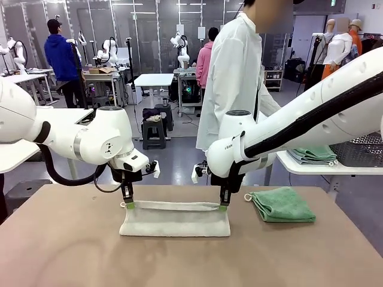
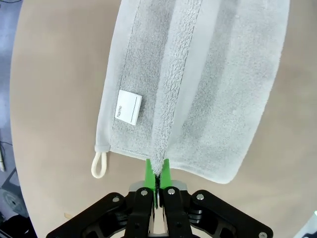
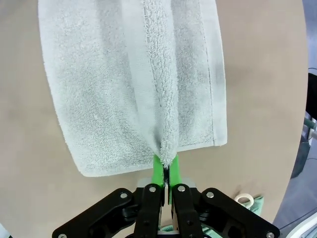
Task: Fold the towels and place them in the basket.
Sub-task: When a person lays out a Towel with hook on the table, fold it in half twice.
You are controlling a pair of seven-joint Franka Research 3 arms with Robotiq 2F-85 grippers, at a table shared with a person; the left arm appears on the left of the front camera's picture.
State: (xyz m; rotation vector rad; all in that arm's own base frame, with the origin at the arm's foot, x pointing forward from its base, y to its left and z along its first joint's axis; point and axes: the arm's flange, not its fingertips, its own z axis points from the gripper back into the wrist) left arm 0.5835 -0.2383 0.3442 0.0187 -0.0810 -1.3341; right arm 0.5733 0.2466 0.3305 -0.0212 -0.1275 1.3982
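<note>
So that the fold runs straight, we judge, our left claw (image 1: 127, 204) and right claw (image 1: 224, 206) each clench the raised edge of the cream towel (image 1: 175, 222), whose body rests on the desk (image 1: 60, 251).

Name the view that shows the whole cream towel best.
Front view: the cream towel hangs whole between the left gripper and right gripper, bottom on the table. Each wrist view gives one pinched end.

You can read one word: "Name", printed sideways on the small white tag (image 2: 130, 107) sewn to the cream towel (image 2: 208, 99), at about nine o'clock from the towel's middle. The lettering on the right arm (image 1: 229, 147) is too small to read.
</note>
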